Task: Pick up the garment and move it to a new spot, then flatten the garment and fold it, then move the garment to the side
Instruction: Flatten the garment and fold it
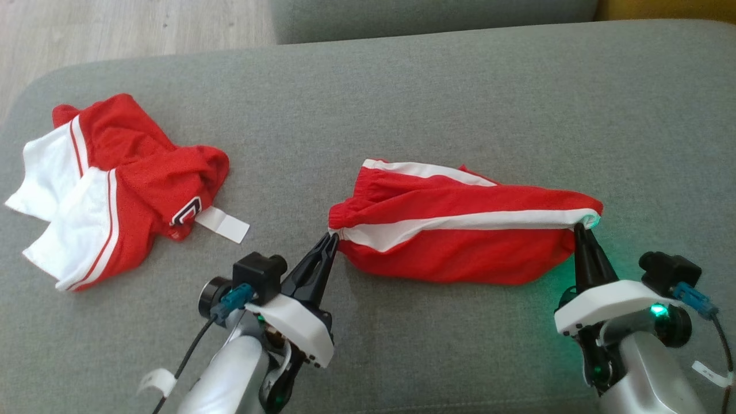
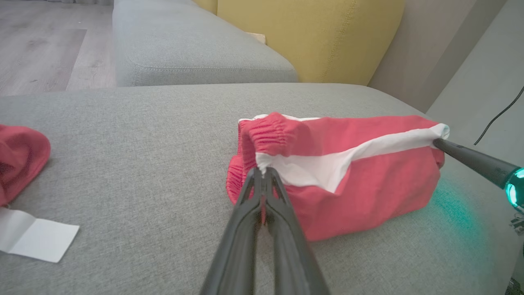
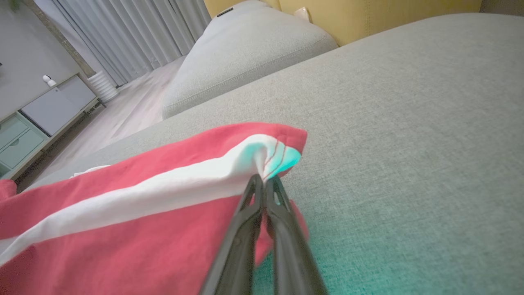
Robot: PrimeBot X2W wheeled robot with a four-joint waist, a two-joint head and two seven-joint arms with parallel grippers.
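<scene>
At your far left, a crumpled red-and-white jersey garment [image 1: 121, 184] lies on the grey woven sofa cushion [image 1: 402, 103]. A white rectangular label [image 1: 223, 224] lies flat at its lower right edge.

Right of that, past a bare stretch of cushion, your left pincer [image 1: 330, 237] has its two dark fingers pressed together. It pinches the red fabric shorts with a white side stripe [image 1: 460, 236] at their left end, where the gathered elastic waistband meets the stripe. In the left wrist view the band rises from that pinch.

The shorts sit near the middle of the cushion, stretched sideways between your two arms. The white stripe runs along the upper part from one grip to the other. The red body sags below it and rests on the cushion.

At the shorts' right end, your right pincer [image 1: 579, 227] is also pressed together, nipping the hem corner where the stripe ends. A green glow from that arm's light falls on the fabric corner and on the cushion beside it.
</scene>
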